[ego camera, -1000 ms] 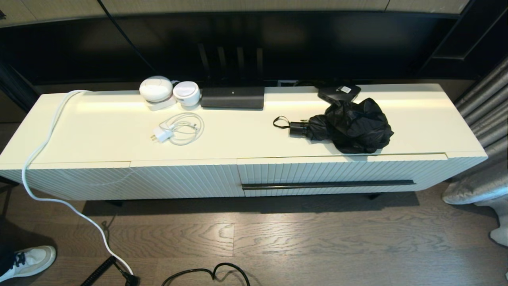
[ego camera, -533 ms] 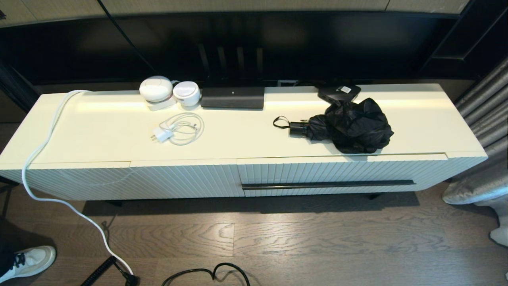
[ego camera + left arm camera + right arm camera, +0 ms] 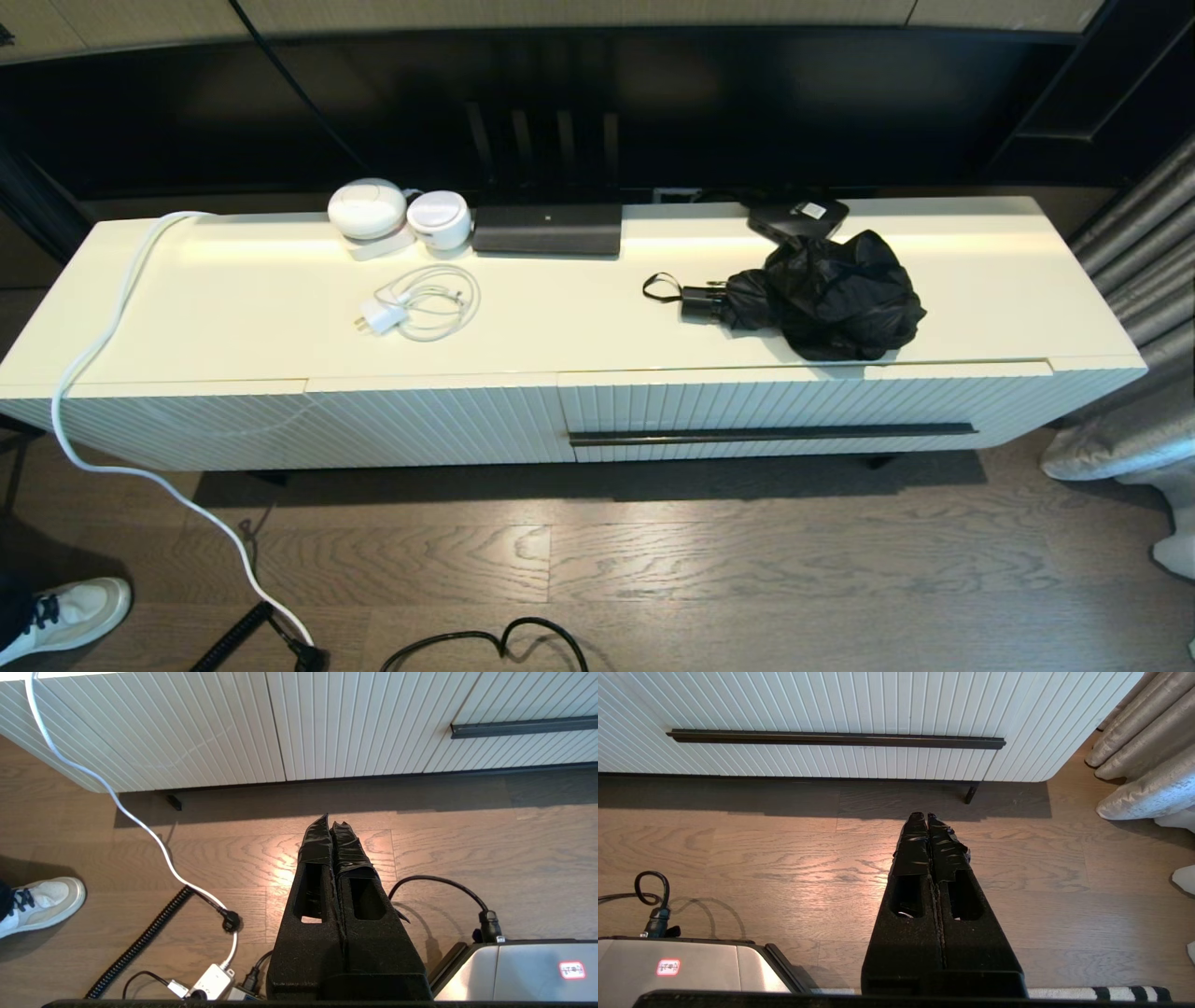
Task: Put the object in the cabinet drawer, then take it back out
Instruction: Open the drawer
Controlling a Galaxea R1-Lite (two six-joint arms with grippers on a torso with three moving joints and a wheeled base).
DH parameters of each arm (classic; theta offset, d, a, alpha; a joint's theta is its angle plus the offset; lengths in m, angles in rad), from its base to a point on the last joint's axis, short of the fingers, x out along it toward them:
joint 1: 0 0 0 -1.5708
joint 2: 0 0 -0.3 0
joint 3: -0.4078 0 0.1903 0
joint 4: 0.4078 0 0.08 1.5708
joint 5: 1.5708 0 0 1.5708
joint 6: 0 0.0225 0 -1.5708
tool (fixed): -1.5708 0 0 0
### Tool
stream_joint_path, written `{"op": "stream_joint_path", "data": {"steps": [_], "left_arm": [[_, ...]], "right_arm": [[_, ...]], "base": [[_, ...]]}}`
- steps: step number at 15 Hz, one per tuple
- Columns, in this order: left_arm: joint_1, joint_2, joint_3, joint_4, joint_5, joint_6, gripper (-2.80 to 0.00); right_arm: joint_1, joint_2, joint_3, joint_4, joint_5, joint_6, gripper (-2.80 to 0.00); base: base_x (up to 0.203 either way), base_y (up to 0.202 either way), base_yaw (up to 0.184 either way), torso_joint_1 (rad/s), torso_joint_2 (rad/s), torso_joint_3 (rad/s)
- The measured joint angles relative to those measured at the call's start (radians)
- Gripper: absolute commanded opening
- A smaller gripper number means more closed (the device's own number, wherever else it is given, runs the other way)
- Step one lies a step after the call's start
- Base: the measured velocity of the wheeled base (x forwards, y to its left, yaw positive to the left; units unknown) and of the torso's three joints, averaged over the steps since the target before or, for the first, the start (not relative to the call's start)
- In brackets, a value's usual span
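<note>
Umbrella (image 3: 822, 297) shows overhead only; wrist views show each closed pincer (image 3: 331, 823) (image 3: 923, 816).

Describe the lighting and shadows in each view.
Head view: bright glare band along the cabinet top; umbrella is dark. Left wrist view: sunlit floor patch beside the shut left gripper. Right wrist view: cabinet shadow on floor ahead of the shut right gripper.

Grey-brown oak plank floor (image 3: 747, 560) runs under the long cream fluted sideboard (image 3: 280, 327), warm light pooling along its top, a dark recessed wall (image 3: 653, 93) behind, silvery curtains (image 3: 1139, 243) gathered at right.
</note>
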Motion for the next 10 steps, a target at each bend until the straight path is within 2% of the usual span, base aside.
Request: {"op": "stream_joint_path", "data": {"steps": [10], "left_arm": [[0.0, 0.0, 0.0, 0.0, 0.0, 0.0, -2.8]], "right_arm": [[0.0, 0.0, 0.0, 0.0, 0.0, -0.006, -2.8]], "base": [[0.0, 0.0, 0.0, 0.0, 0.0, 0.0]]}}
